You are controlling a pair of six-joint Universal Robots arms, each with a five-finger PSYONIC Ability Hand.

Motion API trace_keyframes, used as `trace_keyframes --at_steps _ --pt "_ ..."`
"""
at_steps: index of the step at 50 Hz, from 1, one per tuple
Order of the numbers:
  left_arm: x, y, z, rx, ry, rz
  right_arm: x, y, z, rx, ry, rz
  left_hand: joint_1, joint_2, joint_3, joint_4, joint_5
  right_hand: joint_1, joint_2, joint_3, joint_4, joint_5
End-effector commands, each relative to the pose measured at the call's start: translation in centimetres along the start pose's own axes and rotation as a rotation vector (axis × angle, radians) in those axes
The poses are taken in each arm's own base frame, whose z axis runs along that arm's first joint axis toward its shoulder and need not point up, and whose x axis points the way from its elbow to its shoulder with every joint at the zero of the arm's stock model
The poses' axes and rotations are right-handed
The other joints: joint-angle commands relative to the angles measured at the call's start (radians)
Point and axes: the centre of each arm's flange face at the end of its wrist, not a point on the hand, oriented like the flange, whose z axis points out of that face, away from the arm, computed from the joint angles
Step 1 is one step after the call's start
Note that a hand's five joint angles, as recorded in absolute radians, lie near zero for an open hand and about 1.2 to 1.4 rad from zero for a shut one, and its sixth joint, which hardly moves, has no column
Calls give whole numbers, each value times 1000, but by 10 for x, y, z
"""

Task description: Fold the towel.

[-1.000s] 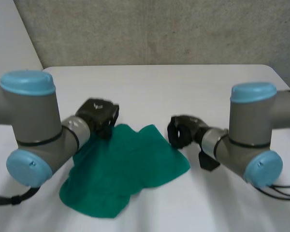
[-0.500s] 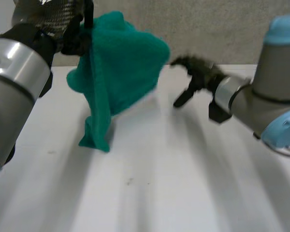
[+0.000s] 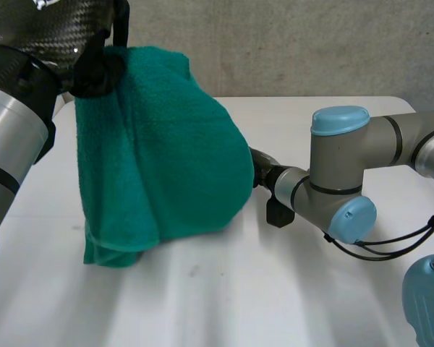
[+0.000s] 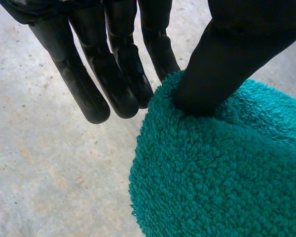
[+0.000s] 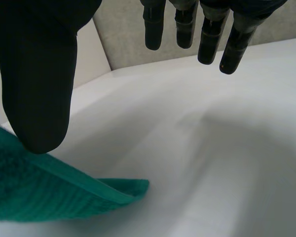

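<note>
Towel (image 3: 166, 159), soft and limp, is hanging over the counter's (image 3: 289, 289) nine o'clock, my left hand (image 4: 118, 64) pinching its top; my right hand (image 5: 37, 74), fingers (image 5: 210, 34) spread and empty, is hovering by its three o'clock corner, likely my next hold.

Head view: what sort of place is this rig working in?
Likely a lab test bench, not a home: a bare white table, a plain grey wall behind it, and one green towel held up by the left hand.
</note>
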Motion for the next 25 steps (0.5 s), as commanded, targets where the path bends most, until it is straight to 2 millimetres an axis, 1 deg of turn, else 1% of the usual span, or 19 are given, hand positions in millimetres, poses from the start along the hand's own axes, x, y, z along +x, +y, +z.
trace_keyframes --at_steps 1,3,4,5,6,8,9,11,12,13,16,20,22,25 --pt "3 13 0 -37 8 2 -7 12 -16 -73 -28 10 306 200 204 202 266 -29 -43 -35 -56 -70" --pt "4 21 1 -57 10 4 -8 16 -22 -107 -39 16 306 200 204 202 266 -29 -43 -35 -56 -70" --pt "5 23 2 -64 10 6 -11 20 -29 -142 -48 13 306 200 204 202 266 -29 -43 -35 -56 -70" --pt "5 25 2 -69 10 5 -11 20 -30 -143 -49 13 306 200 204 202 266 -29 -43 -35 -56 -70" --pt "5 28 4 -77 9 8 -14 20 -39 -152 -52 -27 306 200 204 202 266 -29 -43 -35 -56 -70" --pt "5 29 5 -82 9 7 -14 20 -42 -154 -48 -45 306 200 204 202 266 -29 -43 -35 -56 -70" --pt "5 31 5 -85 9 9 -10 24 -47 -170 -29 -97 306 200 204 202 266 -29 -43 -35 -56 -70" --pt "3 32 5 -89 5 10 -1 26 -51 -179 1 -119 306 200 204 202 266 -29 -43 -35 -56 -70" --pt "2 32 6 -89 2 11 6 25 -52 -181 20 -129 306 200 204 202 266 -29 -43 -35 -56 -70" --pt "0 33 7 -92 -6 13 17 23 -54 -180 59 -147 306 200 204 202 266 -29 -43 -35 -56 -70" --pt "-5 33 8 -92 -20 17 32 15 -58 -165 117 -187 306 200 204 202 266 -29 -43 -35 -56 -70" --pt "-7 29 8 -79 -27 17 38 10 -62 -164 130 -194 306 200 204 202 266 -29 -43 -35 -56 -70" --pt "-7 28 9 -76 -28 19 40 12 -64 -174 131 -185 306 200 204 202 266 -29 -43 -35 -56 -70" --pt "-8 26 8 -72 -29 19 38 17 -69 -195 117 -175 306 200 204 202 266 -29 -43 -35 -56 -70"
